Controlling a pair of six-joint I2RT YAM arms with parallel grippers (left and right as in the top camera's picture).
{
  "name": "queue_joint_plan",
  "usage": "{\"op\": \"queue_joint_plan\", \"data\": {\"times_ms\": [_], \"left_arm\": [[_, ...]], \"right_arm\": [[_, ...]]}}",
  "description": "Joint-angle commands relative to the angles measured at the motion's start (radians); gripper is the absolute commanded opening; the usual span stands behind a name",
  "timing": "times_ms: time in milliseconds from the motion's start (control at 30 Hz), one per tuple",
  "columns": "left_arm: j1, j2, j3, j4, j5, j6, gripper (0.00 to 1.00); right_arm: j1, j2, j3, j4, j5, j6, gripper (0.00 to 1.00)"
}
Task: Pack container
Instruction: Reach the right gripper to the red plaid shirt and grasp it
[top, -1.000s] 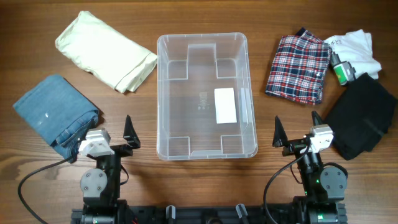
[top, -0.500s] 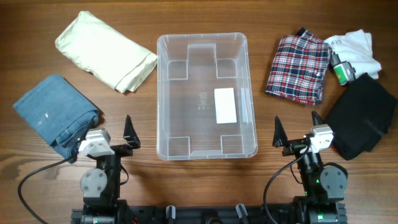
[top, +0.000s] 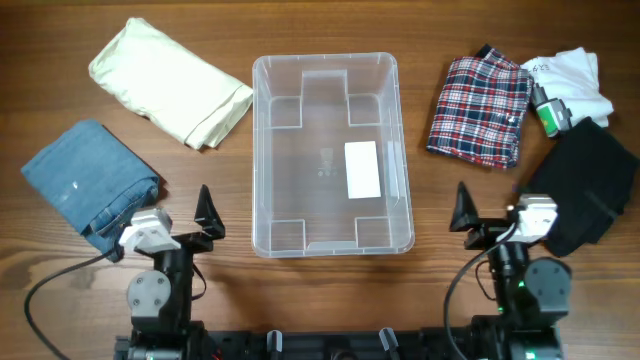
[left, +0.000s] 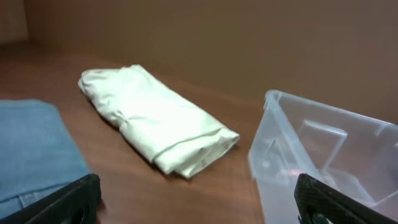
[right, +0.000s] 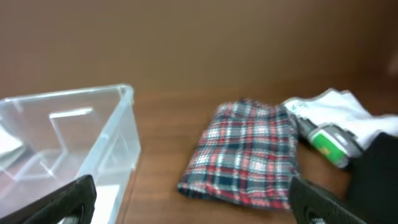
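left fingers (left: 65, 200), right fingers (right: 62, 200) spread; brown wood table (top: 50, 100); container (top: 256, 150) central.

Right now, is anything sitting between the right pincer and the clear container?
Nothing visible. Only bare table separates the right pincer from the container at its near right corner. The plaid garment lies farther back and to the right, clear of that path.

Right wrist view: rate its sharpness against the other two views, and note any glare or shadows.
Right wrist view: blurred throughout, checks of the plaid garment and rim of the container soft. Left wrist view: sharper, folds of the cream garment readable, light dim. Overhead view: crisp, evenly lit, faint shadows beside the garments, mild highlights on the clear walls.
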Motion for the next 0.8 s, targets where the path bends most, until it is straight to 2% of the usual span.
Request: {"op": "queue_joint_plan", "data": {"times_ms": [0, 33, 133, 200, 300, 333, 467, 600, 767], "left_arm": [[0.008, 0.067, 0.208, -0.139, 0.011, -0.098, 1.00], [0.008, 0.098, 0.251, -0.177, 0.011, -0.098, 1.00], [0.008, 0.296, 0.466, -0.330, 0.011, -0.098, 1.00], [0.008, 0.491, 0.658, -0.462, 0.011, -0.098, 1.00], [0.008, 0.700, 0.880, -0.627, 0.013, -0.098, 1.00], [0.008, 0.764, 0.959, -0.698, 0.012, -0.097, 1.00], [0.008, 0.923, 1.159, -0.850, 0.012, -0.097, 1.00], [0.008, 0.941, 1.167, -0.846, 0.011, -0.097, 1.00], [0.008, 0.941, 1.167, -0.849, 0.012, -0.098, 1.00]], "right_arm": [[0.001, 0.180, 0.198, -0.078, 0.052, 0.024, 1.00], [0.001, 0.245, 0.253, -0.107, 0.052, 0.024, 1.00], [-0.005, 0.582, 0.559, -0.303, 0.040, 0.021, 1.00], [-0.077, 0.896, 0.853, -0.503, -0.092, -0.060, 1.00], [-0.217, 1.242, 1.188, -0.737, -0.203, -0.090, 1.00], [-0.247, 1.318, 1.253, -0.764, -0.210, -0.103, 1.00], [-0.343, 1.536, 1.305, -0.724, -0.211, -0.136, 1.00], [-0.361, 1.746, 1.305, -0.688, -0.261, -0.163, 1.00], [-0.360, 1.954, 1.305, -0.556, -0.316, -0.163, 1.00]]}}
